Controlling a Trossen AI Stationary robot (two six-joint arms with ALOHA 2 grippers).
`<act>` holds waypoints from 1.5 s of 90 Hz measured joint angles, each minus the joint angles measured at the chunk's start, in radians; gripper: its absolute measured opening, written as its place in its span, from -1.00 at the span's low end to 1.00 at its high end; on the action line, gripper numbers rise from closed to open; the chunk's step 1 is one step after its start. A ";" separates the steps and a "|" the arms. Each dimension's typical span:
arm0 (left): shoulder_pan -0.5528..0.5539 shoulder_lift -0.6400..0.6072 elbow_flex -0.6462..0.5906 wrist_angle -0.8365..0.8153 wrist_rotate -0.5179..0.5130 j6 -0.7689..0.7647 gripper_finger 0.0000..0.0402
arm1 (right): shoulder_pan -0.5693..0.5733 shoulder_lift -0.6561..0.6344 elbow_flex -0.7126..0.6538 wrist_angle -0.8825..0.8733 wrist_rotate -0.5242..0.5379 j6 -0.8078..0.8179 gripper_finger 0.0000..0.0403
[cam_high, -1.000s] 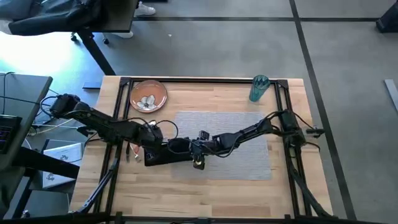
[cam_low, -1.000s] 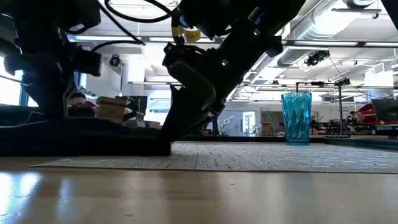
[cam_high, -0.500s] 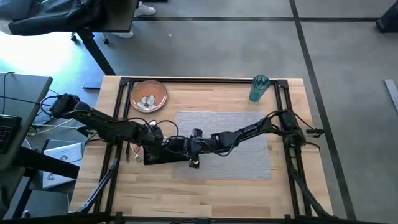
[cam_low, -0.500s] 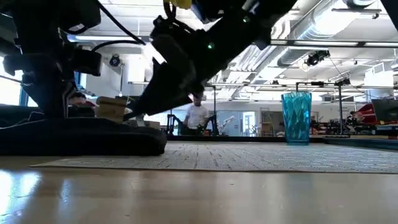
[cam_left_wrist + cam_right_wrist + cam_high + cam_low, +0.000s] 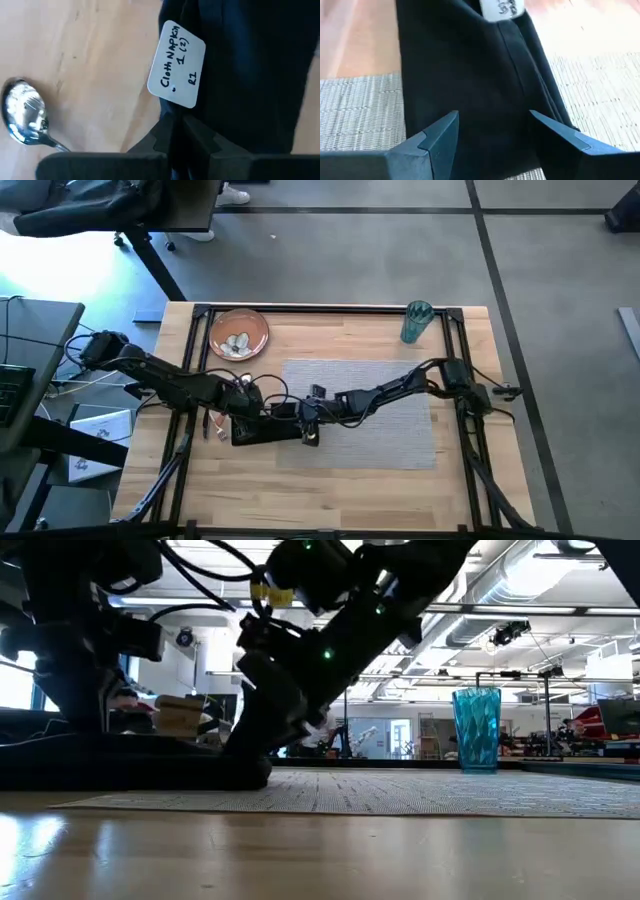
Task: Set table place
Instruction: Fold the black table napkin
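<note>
The black napkin point(image 5: 262, 433) lies flat at the left edge of the grey placemat point(image 5: 375, 415), one end on the mat point(image 5: 355, 107), the rest on the wood. It carries a white label point(image 5: 176, 65). My left gripper point(image 5: 243, 417) is shut at the napkin's left end. My right gripper point(image 5: 492, 132) stands open right over the napkin's mat-side end, fingertips low above the cloth. A spoon point(image 5: 25, 112) lies on the wood beside the napkin. The orange-brown plate point(image 5: 238, 335) and the teal cup point(image 5: 415, 322) stand at the far edge. My left gripper pinches the napkin's edge point(image 5: 167, 117) just below the white label between its two shut fingers. The napkin lies flat on the table. My right gripper's open fingers point(image 5: 440, 137) stand over the dark cloth point(image 5: 470, 85); I cannot tell whether they touch it.
The black rail frame point(image 5: 330, 307) edges the table. The plate has a pale flower pattern. Bare wood lies along the near side of the table. Both arms meet over the mat's left edge.
My right gripper has gone toward the table's left edge, rising off the mat and coming down again over the napkin's mat-side end. It has stayed open. My left gripper has kept its place on the napkin.
</note>
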 joint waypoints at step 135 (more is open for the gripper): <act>-0.010 -0.184 -0.158 0.063 0.066 -0.015 -0.42 | -0.006 0.018 0.000 -0.032 -0.044 0.041 0.07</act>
